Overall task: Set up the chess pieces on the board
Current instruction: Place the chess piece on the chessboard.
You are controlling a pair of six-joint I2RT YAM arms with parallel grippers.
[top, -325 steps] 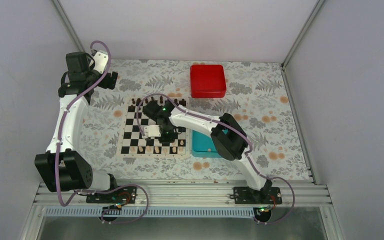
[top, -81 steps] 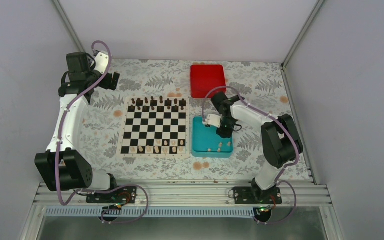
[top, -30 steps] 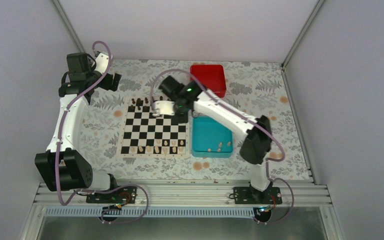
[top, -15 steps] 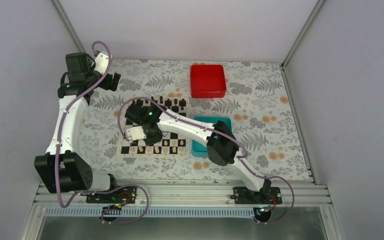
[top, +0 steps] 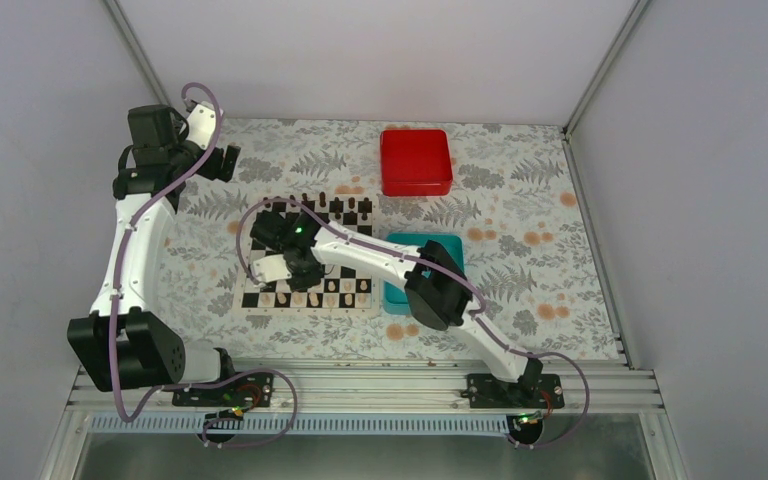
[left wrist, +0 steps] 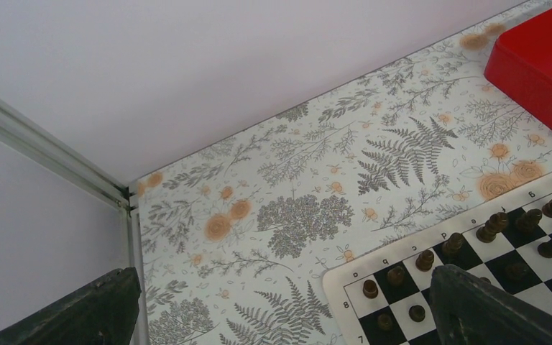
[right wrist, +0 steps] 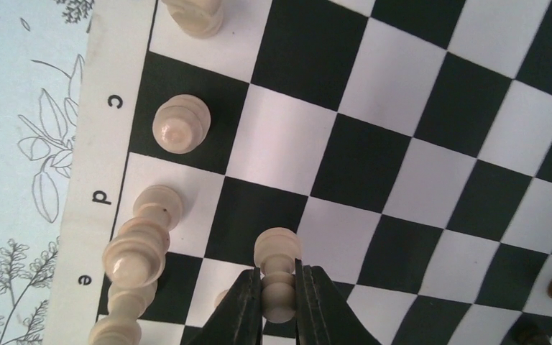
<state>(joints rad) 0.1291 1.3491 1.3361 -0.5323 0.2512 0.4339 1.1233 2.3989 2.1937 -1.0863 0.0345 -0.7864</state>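
Left gripper (left wrist: 284, 287), at the table's (top: 520, 200) 10 o'clock, hangs with jaws spread wide, empty. Right gripper (right wrist: 278, 305) pinches 1 cream pawn (right wrist: 278, 251) over the chessboard (right wrist: 374, 108), just beyond the edge-row cream chessmen (right wrist: 180, 126).

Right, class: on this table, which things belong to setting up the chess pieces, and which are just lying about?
Part of the job: board; pale chess pieces along its near edge; one pale piece pinched in the right gripper; possibly the teal tray, contents out of sight.
Lying about: red box; dark chessmen on the far rows; left gripper, open, off the board.
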